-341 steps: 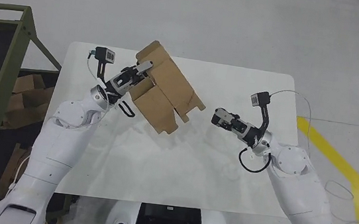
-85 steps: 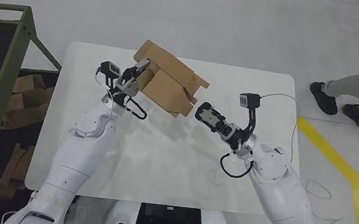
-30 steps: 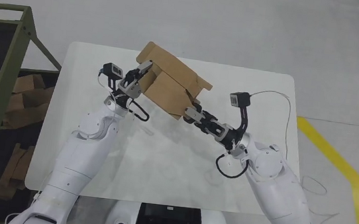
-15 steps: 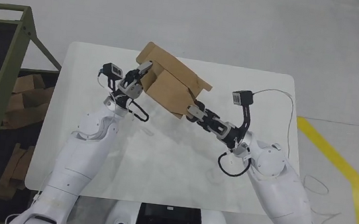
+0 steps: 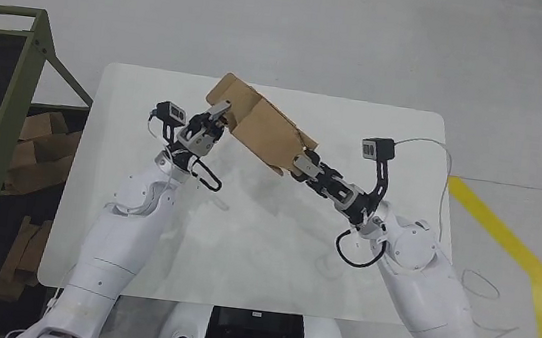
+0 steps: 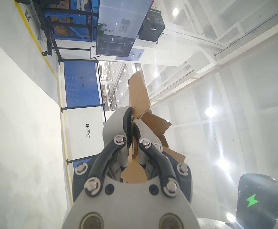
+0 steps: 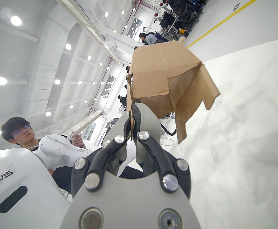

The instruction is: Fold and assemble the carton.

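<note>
Glossy white arms [image 5: 136, 204], black wrist cable loops [image 5: 208, 177], grey left tool [image 6: 131, 125], black fingers [image 6: 127, 116], silver screws [image 6: 119, 139]

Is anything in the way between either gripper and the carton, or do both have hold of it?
Nothing visible is in the way. The left gripper is shut on one edge of the carton, and the right gripper is shut on its opposite end. The carton hangs between them over the table.

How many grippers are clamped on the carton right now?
2. The left gripper pinches a flap at one end of the carton; the right gripper pinches a cardboard edge at the opposite end.
</note>
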